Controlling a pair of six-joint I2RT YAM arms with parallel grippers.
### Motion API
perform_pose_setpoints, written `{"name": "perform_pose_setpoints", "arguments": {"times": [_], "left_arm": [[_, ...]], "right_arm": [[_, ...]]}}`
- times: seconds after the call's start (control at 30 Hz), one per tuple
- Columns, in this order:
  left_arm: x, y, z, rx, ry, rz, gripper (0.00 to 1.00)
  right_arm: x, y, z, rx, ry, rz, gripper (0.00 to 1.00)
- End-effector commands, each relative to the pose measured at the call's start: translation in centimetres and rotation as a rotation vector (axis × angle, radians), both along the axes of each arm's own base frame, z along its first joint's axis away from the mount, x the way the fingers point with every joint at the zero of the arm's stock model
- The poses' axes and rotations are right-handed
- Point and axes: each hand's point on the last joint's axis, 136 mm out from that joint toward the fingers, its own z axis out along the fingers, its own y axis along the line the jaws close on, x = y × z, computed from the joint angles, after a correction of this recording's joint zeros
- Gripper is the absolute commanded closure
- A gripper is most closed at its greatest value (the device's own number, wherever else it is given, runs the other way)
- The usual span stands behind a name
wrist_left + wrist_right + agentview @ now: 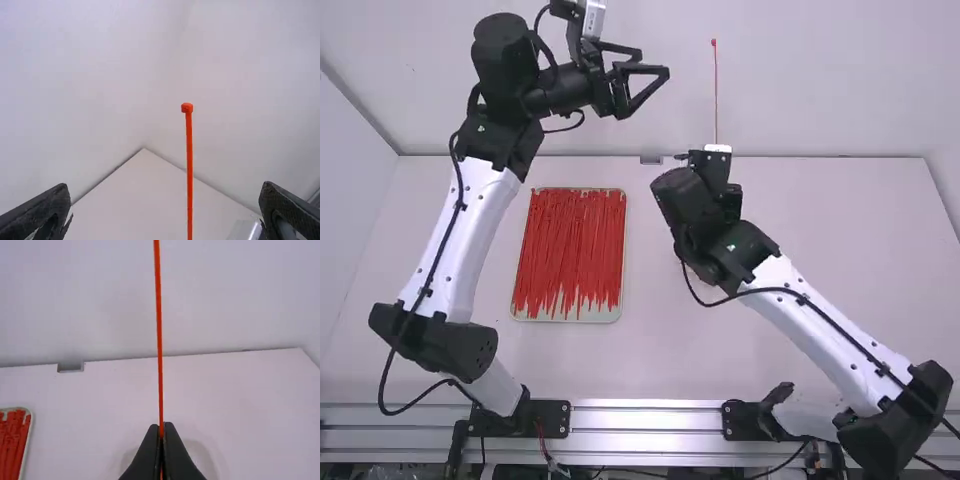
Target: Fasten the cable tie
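Note:
A red cable tie (715,90) stands upright above the table's middle, its small square head (187,107) at the top. My right gripper (161,429) is shut on the tie's (158,330) lower end, under the right wrist (712,165). My left gripper (655,78) hangs high at the back, its fingers (45,212) spread wide and open, pointing sideways toward the tie (189,170) and apart from it, to its left.
A tray (527,312) heaped with several red cable ties (572,250) lies left of the middle, under the left arm; its corner (15,440) shows in the right wrist view. A small grey bracket (70,367) sits at the table's back edge.

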Motion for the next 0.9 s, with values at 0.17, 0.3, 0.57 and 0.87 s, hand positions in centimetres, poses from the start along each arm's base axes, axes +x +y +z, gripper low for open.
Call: {"name": "perform_pose_setpoints", "arguments": {"times": [0.17, 0.3, 0.57, 0.87], "left_arm": [[-0.7, -0.2, 1.0, -0.005, -0.027, -0.013, 0.01], [-0.7, -0.1, 1.0, -0.006, -0.028, -0.011, 0.01], [-0.3, 0.1, 0.9, -0.006, -0.021, 0.014, 0.01], [0.1, 0.3, 0.9, -0.009, -0.015, 0.041, 0.01]], "right_arm": [[0.6, -0.6, 2.8, 0.04, -0.082, -0.024, 1.0], [1.3, -0.4, 3.0, 0.06, -0.093, -0.009, 1.0], [4.1, 0.2, 1.9, -0.006, -0.038, -0.027, 1.0], [3.7, 1.3, 1.0, -0.118, -0.04, -0.088, 1.0]]}}
